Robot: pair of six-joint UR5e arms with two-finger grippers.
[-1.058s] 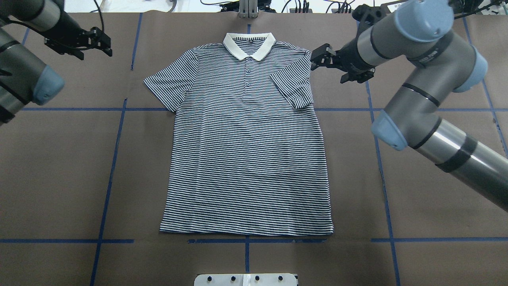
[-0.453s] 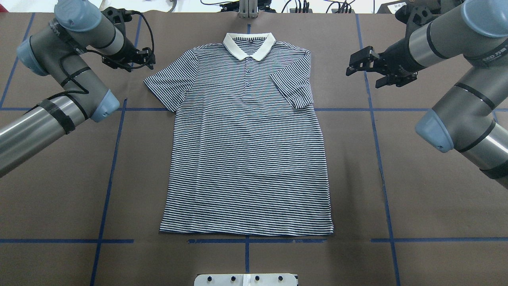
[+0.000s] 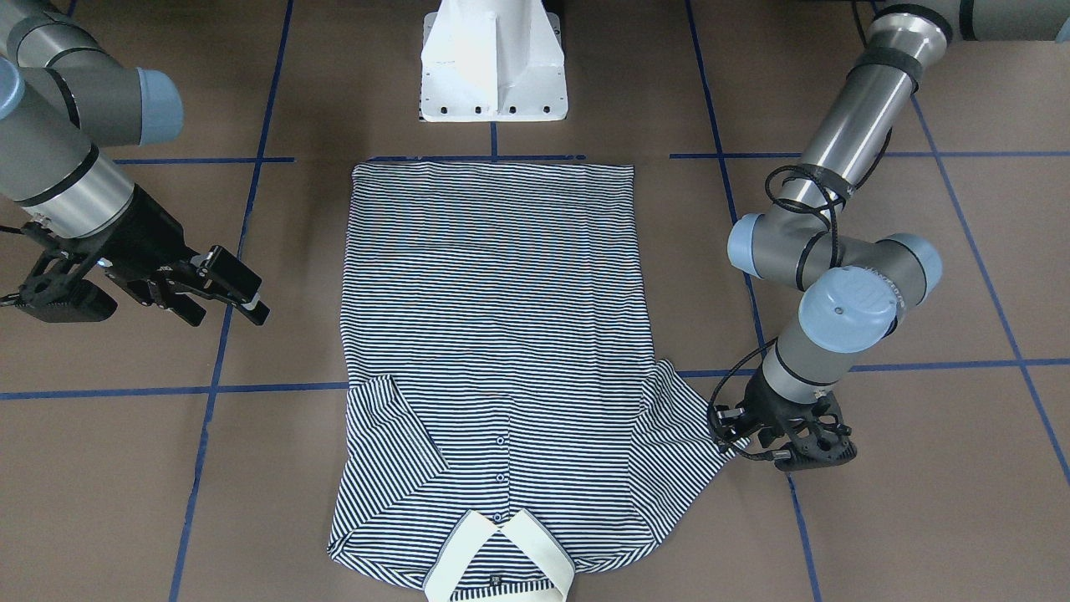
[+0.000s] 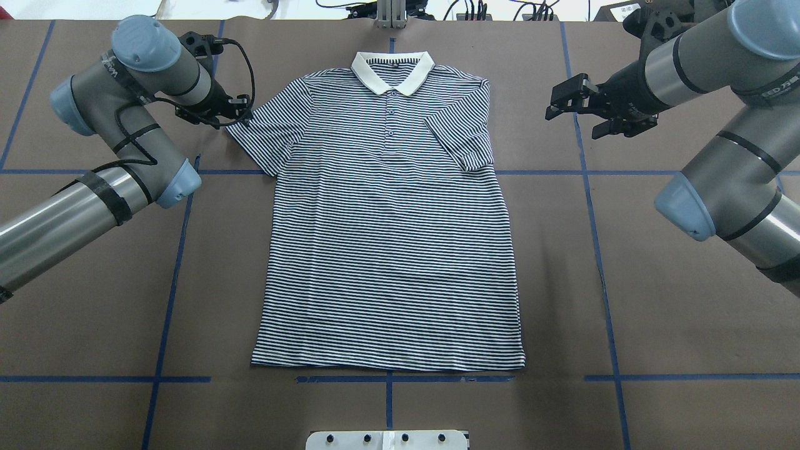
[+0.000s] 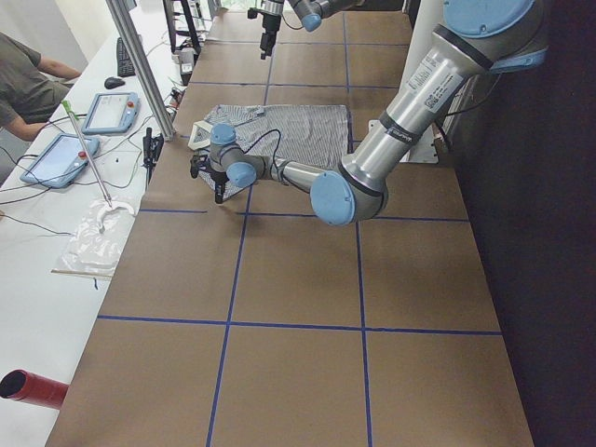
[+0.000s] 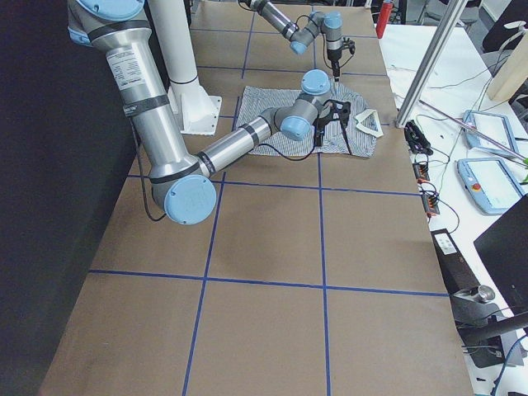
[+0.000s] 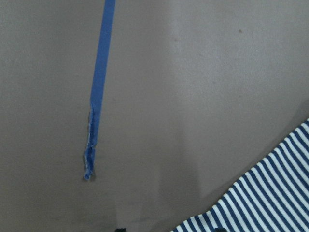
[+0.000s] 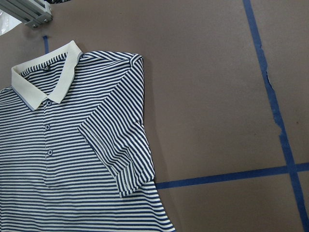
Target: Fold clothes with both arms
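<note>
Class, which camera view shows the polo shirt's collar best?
Overhead exterior: the whole collar lies flat, unobstructed. Right wrist shows it closer but near its edge; front-facing has it at the bottom edge; side views make it tiny; left wrist misses it.

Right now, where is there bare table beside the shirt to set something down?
Free: table either side of the polo shirt, between sleeves and hem. Crowded: left gripper at one sleeve tip, right gripper beside the other shoulder.

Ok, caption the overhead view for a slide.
Striped polo shirt lies flat; left gripper at its spread sleeve, right gripper clear of it.
</note>
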